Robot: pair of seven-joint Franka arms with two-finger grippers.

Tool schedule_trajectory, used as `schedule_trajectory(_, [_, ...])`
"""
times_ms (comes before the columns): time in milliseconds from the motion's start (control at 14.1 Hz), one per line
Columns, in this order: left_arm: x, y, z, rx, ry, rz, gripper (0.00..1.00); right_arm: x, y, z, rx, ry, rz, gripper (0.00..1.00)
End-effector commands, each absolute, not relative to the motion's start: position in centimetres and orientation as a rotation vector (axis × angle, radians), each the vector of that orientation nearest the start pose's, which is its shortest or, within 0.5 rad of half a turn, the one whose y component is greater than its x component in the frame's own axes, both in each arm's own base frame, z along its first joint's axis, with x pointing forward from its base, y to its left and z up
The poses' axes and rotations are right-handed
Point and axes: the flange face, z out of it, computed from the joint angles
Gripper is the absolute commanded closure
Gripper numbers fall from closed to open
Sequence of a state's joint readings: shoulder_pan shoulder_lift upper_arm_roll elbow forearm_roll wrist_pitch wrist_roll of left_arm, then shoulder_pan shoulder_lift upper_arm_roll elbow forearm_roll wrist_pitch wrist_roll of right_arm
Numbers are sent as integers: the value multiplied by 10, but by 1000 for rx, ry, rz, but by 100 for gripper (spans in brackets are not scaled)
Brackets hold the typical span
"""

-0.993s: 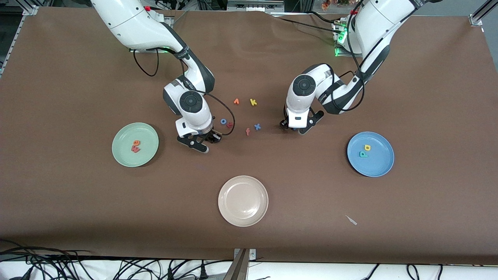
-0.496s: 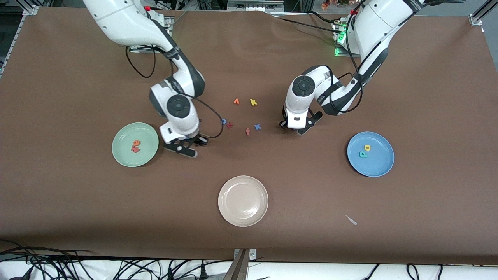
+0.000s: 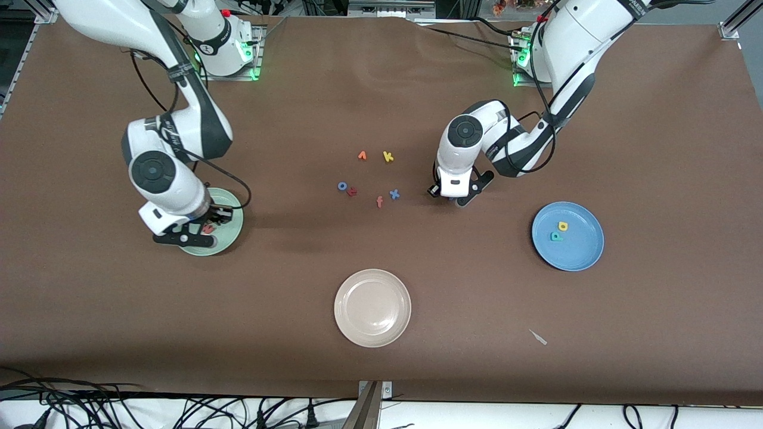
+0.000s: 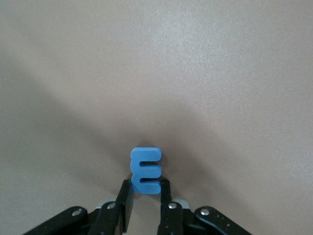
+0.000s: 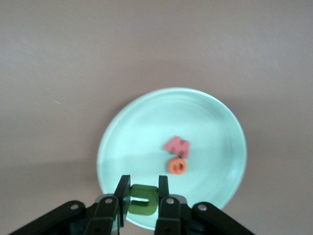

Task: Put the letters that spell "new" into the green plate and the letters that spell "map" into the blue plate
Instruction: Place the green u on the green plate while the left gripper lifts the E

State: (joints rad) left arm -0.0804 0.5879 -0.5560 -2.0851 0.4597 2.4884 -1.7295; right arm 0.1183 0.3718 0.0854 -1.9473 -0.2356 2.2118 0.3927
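The right hand [image 5: 143, 192], clenched on the green "n" [image 5: 144, 206], hangs over the green plate [image 5: 215, 122] holding the "w" [image 5: 176, 145] and "e" [image 5: 177, 166], while the left hand [image 4: 145, 188] grips the blue "m" [image 4: 145, 170] on the counter [image 4: 195, 73].

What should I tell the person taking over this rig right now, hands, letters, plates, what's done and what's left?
Right hand: shut on the green n, over the green plate.
Left hand: closed around the blue m, low at the table between the loose letters and the blue plate.
Done: orange e and pinkish-red w lie in the green plate; yellow a and teal p lie in the blue plate.
Left: release the n into the green plate; carry the m to the blue plate.
Leave the other loose letters and the cream plate alone.
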Motion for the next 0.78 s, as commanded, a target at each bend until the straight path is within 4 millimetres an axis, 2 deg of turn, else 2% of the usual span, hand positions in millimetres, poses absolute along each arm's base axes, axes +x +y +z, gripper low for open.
schedule_trajectory(0, [457, -330, 148, -2824, -1171, 61, 100, 568, 113, 288, -3301, 48, 103, 50])
schedule_trajectory(71, [457, -329, 147, -2822, -1170, 61, 100, 565, 113, 292, -3296, 61, 103, 45])
schedule_trajectory(213, [459, -328, 149, -2816, -1167, 59, 100, 563, 114, 303, -3260, 100, 106, 40])
schedule_trajectory(355, [467, -328, 157, -2826, -1170, 38, 100, 564, 114, 313, -3260, 102, 106, 33])
schedule_trajectory(425, [468, -328, 158, -2812, -1158, 40, 100, 564, 115, 321, -3256, 106, 85, 24])
schedule_trajectory(496, [476, -327, 163, -2797, -1141, 30, 100, 565, 118, 332, -3245, 116, 56, 23])
schedule_trajectory(567, [482, -326, 168, -2781, -1114, 41, 100, 565, 119, 343, -3235, 123, 41, 17])
schedule_trajectory(638, [487, -324, 172, -2773, -1086, 47, 100, 567, 120, 359, -3234, 126, 26, 16])
schedule_trajectory(709, [494, -323, 177, -2770, -1062, 52, 100, 569, 123, 377, -3232, 113, 4, 9])
